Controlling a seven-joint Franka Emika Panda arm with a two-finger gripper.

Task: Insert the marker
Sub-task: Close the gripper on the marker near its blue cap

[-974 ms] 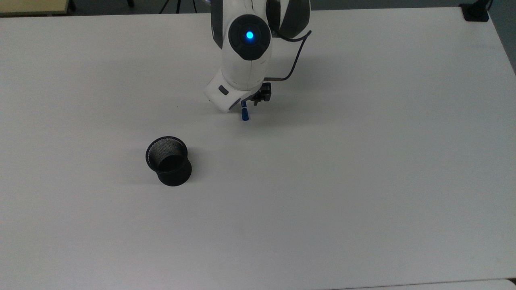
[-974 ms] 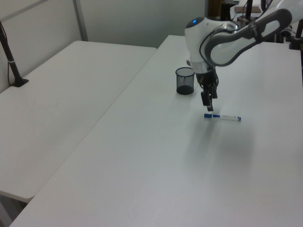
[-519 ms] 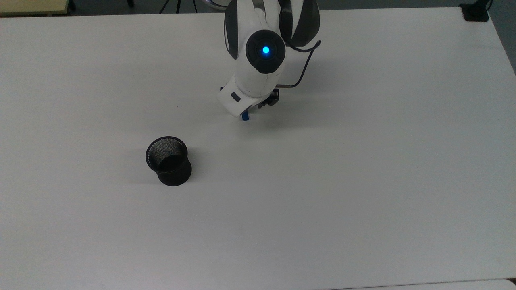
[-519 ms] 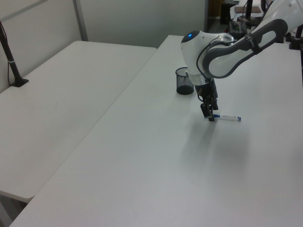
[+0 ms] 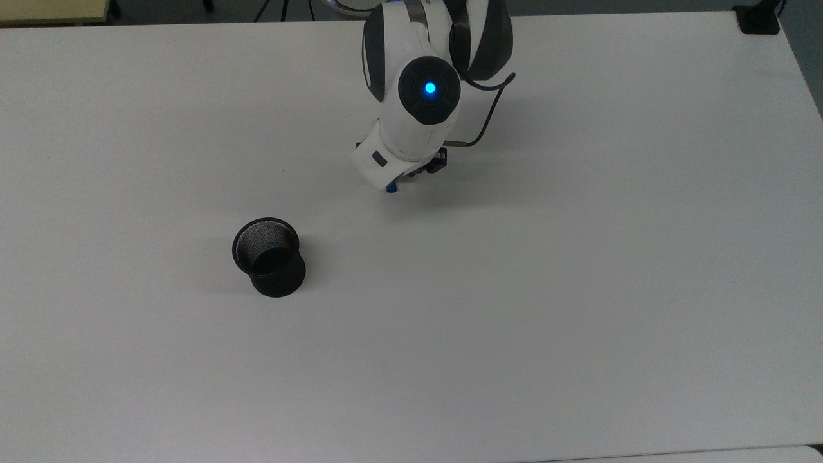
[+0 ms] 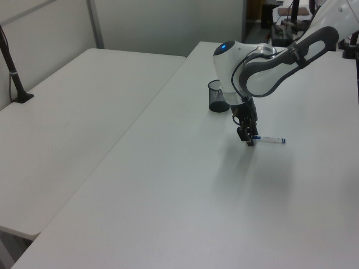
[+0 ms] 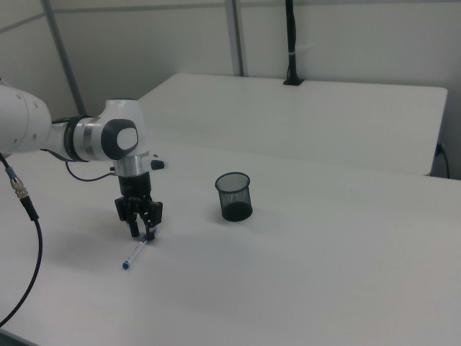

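Slim white blue-capped marker (image 7: 135,254) lies flat on white table (image 5: 578,289). Gripper (image 7: 143,232) straddles its capped end, jaws spread. Grasp, lift, insertion into black mesh cup (image 5: 269,257) all remain.

Table (image 5: 578,289) plain white, no pattern. Arm (image 6: 263,67) glossy white shell with dark grey joint bands; round black cap on it with a bright blue light (image 5: 430,88) (cyan-ish glow). Thin black cable (image 5: 488,116) off the wrist. Tool (image 7: 142,229) black. Marker (image 6: 268,139) white barrel, blue at both ends; from above a bit of blue (image 5: 391,188) peeks out under the arm. Cup (image 5: 269,256) black, fine mesh weave, inner wall catches light and reads silvery grey. Second table (image 6: 73,112) white too. Walls pale grey.
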